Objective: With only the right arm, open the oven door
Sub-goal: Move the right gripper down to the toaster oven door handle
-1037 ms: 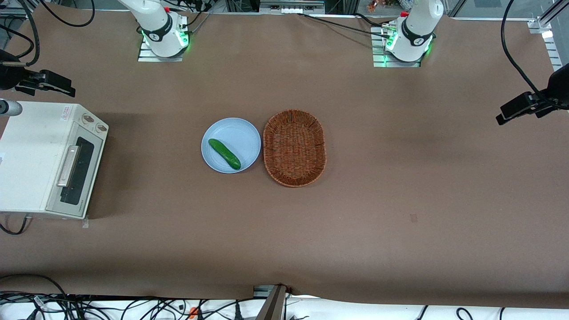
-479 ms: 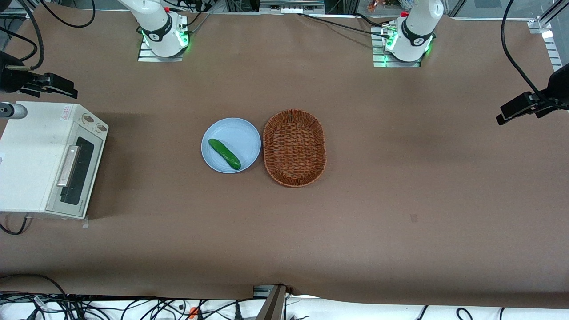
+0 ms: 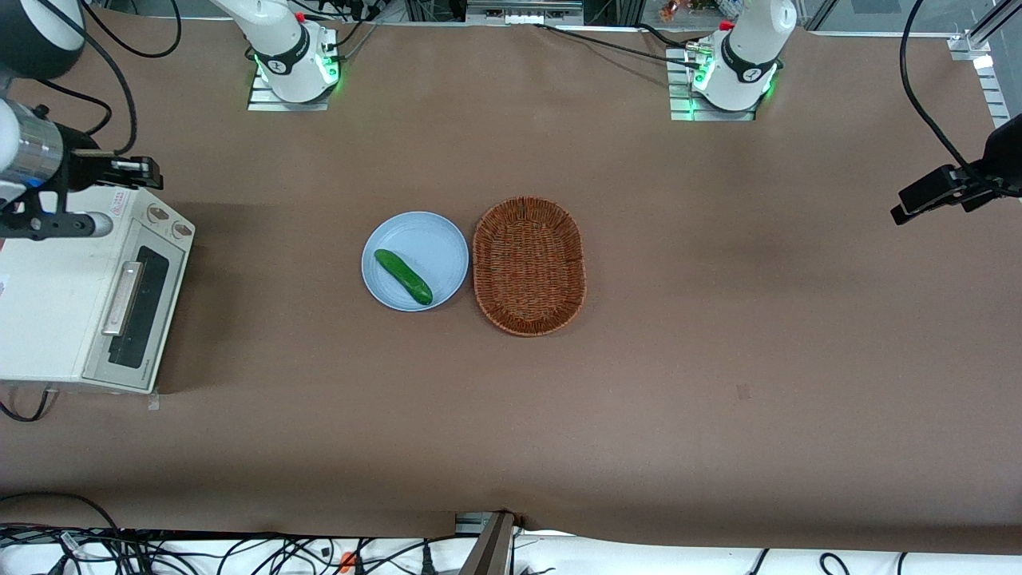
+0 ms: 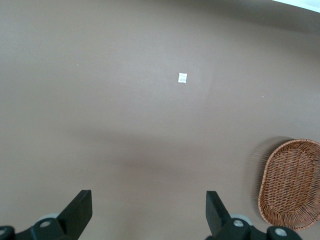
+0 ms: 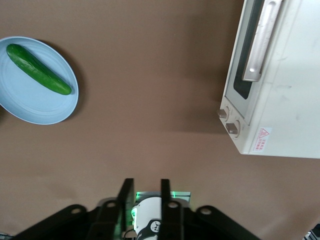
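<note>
While the oven door sits closed at the frame's left edge, the right arm hangs above the oven's upper corner. Its end effector, fingers slightly parted, pinches nothing.

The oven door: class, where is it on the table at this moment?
The oven door is shut on the toaster oven at the working arm's end of the table, facing the blue plate; the gripper hovers above the oven's knobs.

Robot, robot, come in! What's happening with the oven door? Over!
Tool open, above the oven's knob end, holding nothing. Door shut, handle untouched. Nothing in the way.
</note>
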`<action>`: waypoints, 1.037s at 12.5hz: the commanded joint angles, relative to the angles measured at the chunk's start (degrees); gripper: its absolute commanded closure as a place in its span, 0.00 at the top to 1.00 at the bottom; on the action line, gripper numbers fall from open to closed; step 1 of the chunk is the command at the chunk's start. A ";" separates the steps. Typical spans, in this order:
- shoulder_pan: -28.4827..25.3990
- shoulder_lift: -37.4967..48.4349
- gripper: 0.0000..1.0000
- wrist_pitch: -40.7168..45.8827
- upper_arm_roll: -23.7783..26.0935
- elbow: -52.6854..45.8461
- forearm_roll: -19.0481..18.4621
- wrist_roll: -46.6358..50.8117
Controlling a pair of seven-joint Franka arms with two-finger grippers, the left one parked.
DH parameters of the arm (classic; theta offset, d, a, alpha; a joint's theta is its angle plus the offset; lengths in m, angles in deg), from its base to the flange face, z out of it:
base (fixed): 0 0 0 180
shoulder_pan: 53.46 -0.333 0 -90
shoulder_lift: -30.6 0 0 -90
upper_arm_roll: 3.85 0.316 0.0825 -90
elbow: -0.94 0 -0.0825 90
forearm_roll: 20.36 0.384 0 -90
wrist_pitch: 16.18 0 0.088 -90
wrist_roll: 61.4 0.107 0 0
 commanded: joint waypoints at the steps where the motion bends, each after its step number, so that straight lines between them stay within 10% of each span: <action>1: -0.07 -3.20 0.12 -1.08 0.13 0.33 -0.90 0.10; 6: 0.10 -11.20 0.00 -6.27 0.05 0.33 -8.01 -1.56; 13: 0.11 -19.38 0.00 -14.88 -0.04 0.33 -26.98 -5.16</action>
